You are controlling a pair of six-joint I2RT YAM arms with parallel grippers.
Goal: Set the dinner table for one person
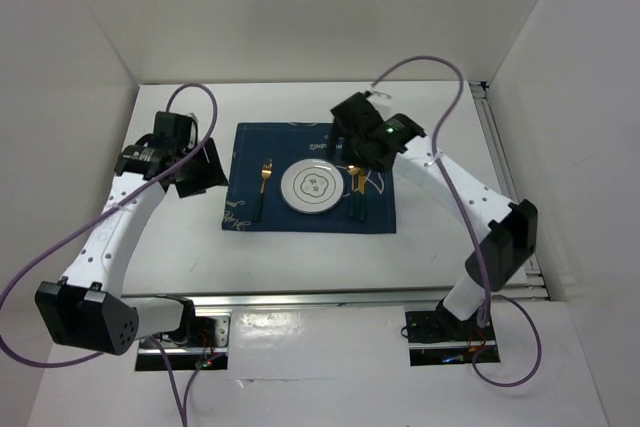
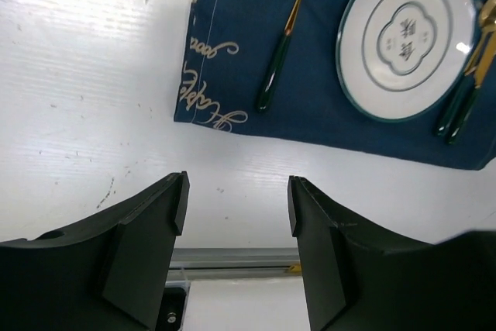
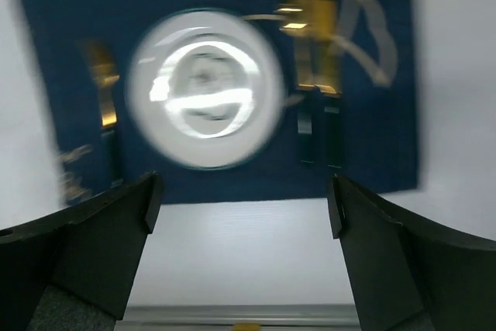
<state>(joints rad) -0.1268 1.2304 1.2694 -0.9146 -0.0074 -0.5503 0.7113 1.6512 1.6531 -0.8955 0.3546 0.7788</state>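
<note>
The dinner table [image 1: 300, 257] was the wide white top carrying everything, with both arms bolted at its near edge. On its middle, nearer the far edge, a navy placemat [image 1: 250, 147] lay square to the table's edges. A white plate [image 1: 314, 188] sat at the centre of the placemat, and a fork [image 1: 264, 190] with a gold head and a dark handle lay just beside the plate on its left. Two more pieces of cutlery [image 1: 356, 197] lay side by side between the plate and the placemat's right edge; the spoon was nearer the plate and the knife on the outside. The right gripper [image 3: 242, 199] hung above the placemat's far right corner with its jaws spread wide and nothing between them, though its own view was blurred. The left gripper [image 2: 237, 191] waited off the placemat's left edge, over bare table, jaws released and empty. The setting looked nearly complete, so the step was probably clearing the right arm away. Doing that well would have meant rising straight up before swinging aside, so that no finger brushed the handles or dragged the cloth out of square.
</note>
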